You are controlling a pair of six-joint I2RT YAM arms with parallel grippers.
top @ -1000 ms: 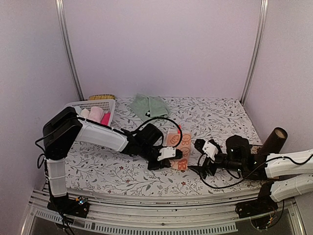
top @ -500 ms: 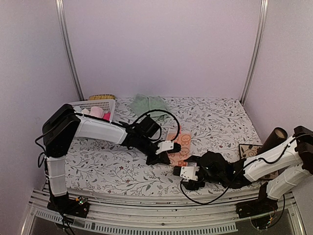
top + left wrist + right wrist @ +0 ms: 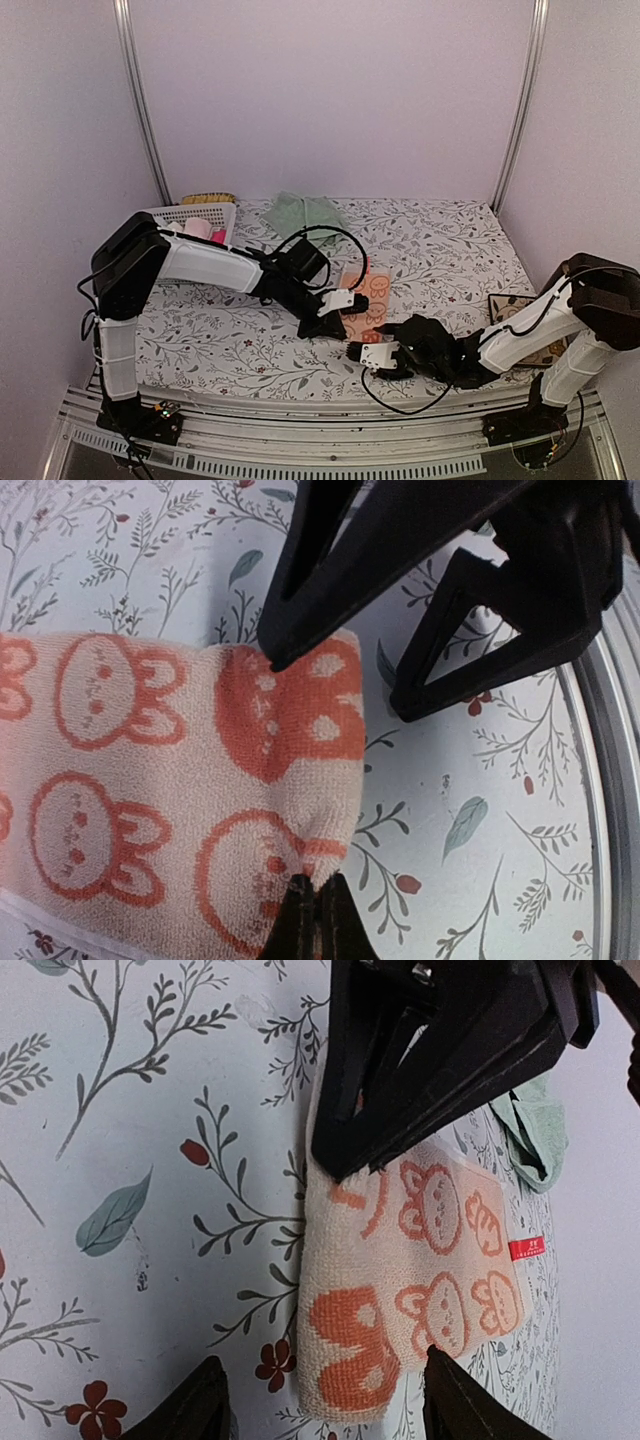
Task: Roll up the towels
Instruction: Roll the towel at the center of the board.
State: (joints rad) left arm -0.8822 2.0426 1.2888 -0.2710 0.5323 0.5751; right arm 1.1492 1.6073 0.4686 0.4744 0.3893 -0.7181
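The orange-salmon towel (image 3: pixel 368 300) lies folded on the floral table, printed with cream-and-orange rabbit shapes (image 3: pixel 150 780). My left gripper (image 3: pixel 325 322) is shut on one corner of its end (image 3: pixel 318 888). My right gripper (image 3: pixel 372 355) is open, its two fingers straddling the same folded end of the towel (image 3: pixel 400 1300) without touching it (image 3: pixel 325 1360). The left gripper's black fingers (image 3: pixel 440 1050) show beyond that end in the right wrist view. The pale mint green towel (image 3: pixel 305 212) lies crumpled at the back of the table and also shows in the right wrist view (image 3: pixel 535 1125).
A white lattice basket (image 3: pixel 160 214) with pink rolls (image 3: pixel 200 230) stands at the back left, with a yellow item (image 3: pixel 207 198) behind it. A brown patterned object (image 3: pixel 515 308) lies at the right, near my right arm. Metal rails run along the near table edge.
My right arm has come down and moved slightly left, so its open gripper now sits at the towel's end. My left gripper stays shut on the towel, hardly moved.
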